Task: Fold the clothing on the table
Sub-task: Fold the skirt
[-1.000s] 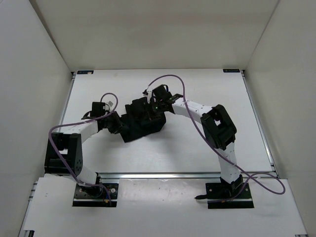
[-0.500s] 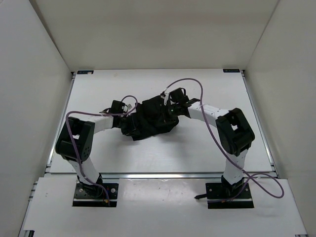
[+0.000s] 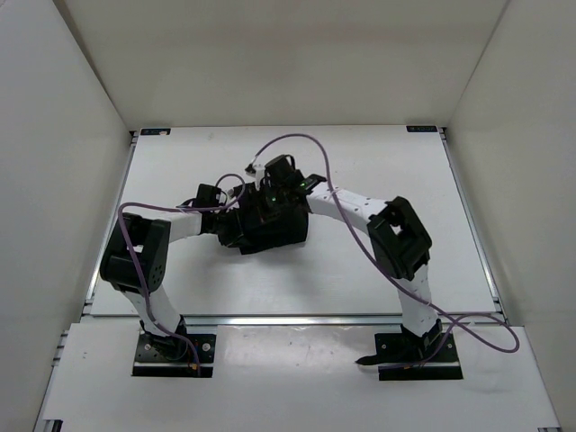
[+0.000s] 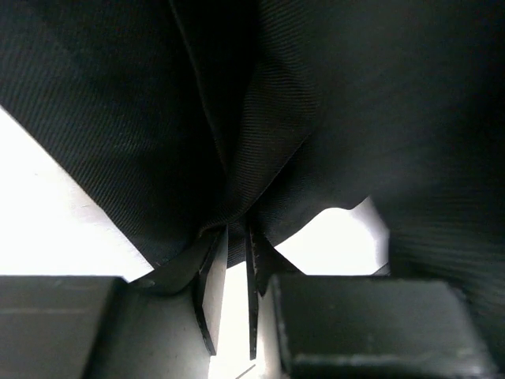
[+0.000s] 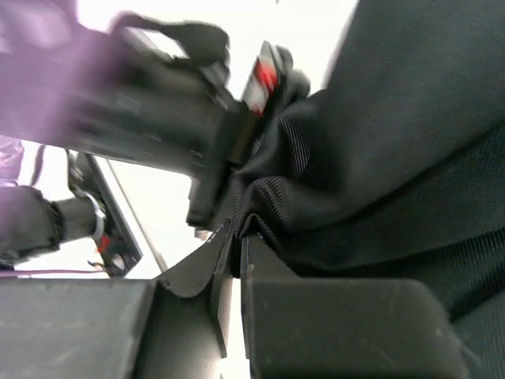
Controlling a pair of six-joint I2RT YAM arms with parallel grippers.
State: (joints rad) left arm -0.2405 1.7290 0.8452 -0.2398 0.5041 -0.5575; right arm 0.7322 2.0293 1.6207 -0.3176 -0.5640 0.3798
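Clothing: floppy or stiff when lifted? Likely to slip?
Probably floppy: the clothing bunches into soft folds where the left hand pinches it. Likely light: thin enough to fit a narrow pinch. Its ribbed weave at the right hand suggests decent grip, unlikely to slip.

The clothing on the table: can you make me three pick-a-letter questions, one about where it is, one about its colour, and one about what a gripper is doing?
1. Where is the clothing on the table?
A. far right corner
B. near the middle
C. hanging off the front edge

2. What colour is the clothing?
A. black
B. red
C. yellow

3. What is the left gripper doing?
A. holding a cup
B. standing wide open over bare table
C. pinching the clothing

Answers:
1 B: the top view shows it bunched mid-table between the two arms.
2 A: it looks dark black in every view.
3 C: the left wrist view shows a fold of fabric squeezed between the fingers.
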